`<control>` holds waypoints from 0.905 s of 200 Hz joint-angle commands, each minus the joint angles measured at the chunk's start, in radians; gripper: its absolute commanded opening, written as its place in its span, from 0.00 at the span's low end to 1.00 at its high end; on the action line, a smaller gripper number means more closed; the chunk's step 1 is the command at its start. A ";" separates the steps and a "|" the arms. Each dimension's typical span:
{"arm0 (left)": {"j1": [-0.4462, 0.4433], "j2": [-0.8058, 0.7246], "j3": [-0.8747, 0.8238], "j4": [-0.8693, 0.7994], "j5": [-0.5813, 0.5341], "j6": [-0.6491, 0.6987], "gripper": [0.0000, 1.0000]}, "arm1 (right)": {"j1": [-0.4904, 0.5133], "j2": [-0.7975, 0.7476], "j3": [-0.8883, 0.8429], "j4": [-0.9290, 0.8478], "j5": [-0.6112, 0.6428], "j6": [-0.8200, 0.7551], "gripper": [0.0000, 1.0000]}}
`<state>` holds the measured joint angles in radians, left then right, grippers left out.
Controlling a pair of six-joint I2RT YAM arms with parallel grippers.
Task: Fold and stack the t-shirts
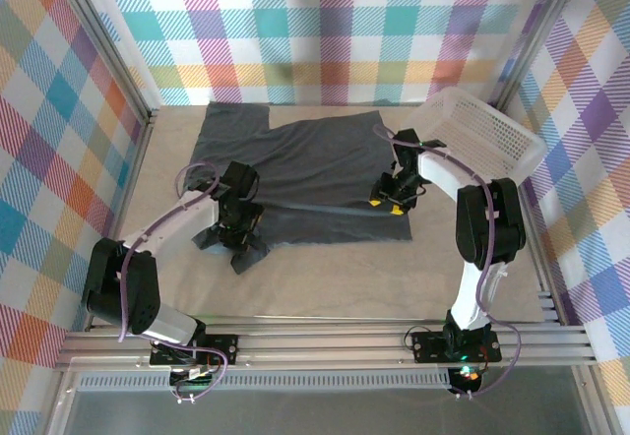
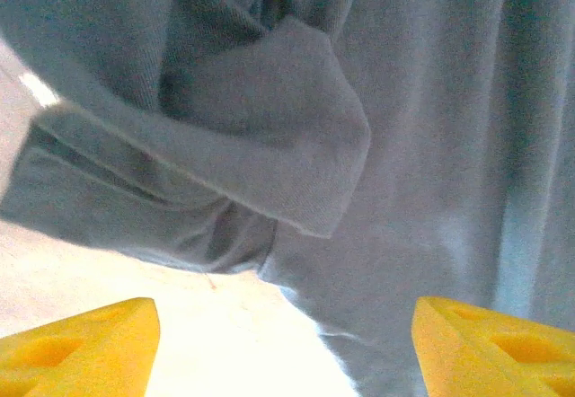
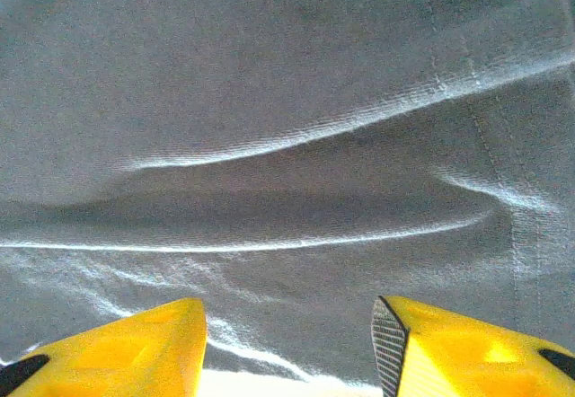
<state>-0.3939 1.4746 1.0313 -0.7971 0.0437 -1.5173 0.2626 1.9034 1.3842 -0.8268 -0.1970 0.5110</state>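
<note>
One dark slate-grey t-shirt [image 1: 305, 159] lies spread across the middle of the table, its lower part doubled over along a fold line. My left gripper [image 1: 238, 246] is at the shirt's near left corner. In the left wrist view the left gripper [image 2: 286, 314] is open, its yellow fingertips [image 2: 99, 343] wide apart over the bare table and the shirt's edge, with a crumpled sleeve [image 2: 269, 136] just ahead. My right gripper [image 1: 387, 206] hovers at the shirt's near right corner. In its wrist view the right gripper [image 3: 287, 314] is open above wrinkled cloth [image 3: 287, 101], with nothing pinched.
A white mesh basket [image 1: 487, 130] sits tilted at the back right, close behind the right arm. Bare tabletop [image 1: 335, 282] stretches between the shirt and the arm bases. Checked walls and metal frame posts [image 1: 118, 61] close in the table on three sides.
</note>
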 commanded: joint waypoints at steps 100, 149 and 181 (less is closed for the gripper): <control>0.037 0.098 -0.030 0.125 -0.092 -0.067 0.35 | 0.000 -0.023 -0.077 0.035 -0.030 -0.019 0.52; 0.097 0.001 -0.078 0.042 -0.104 0.013 0.00 | 0.000 -0.016 -0.061 0.031 -0.018 -0.011 0.52; 0.132 -0.178 -0.092 -0.123 -0.141 0.100 0.00 | -0.003 -0.007 -0.061 0.021 -0.006 -0.008 0.51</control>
<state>-0.2981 1.4776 0.9497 -0.7208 -0.0475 -1.5135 0.2626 1.9034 1.3136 -0.7898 -0.2100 0.5076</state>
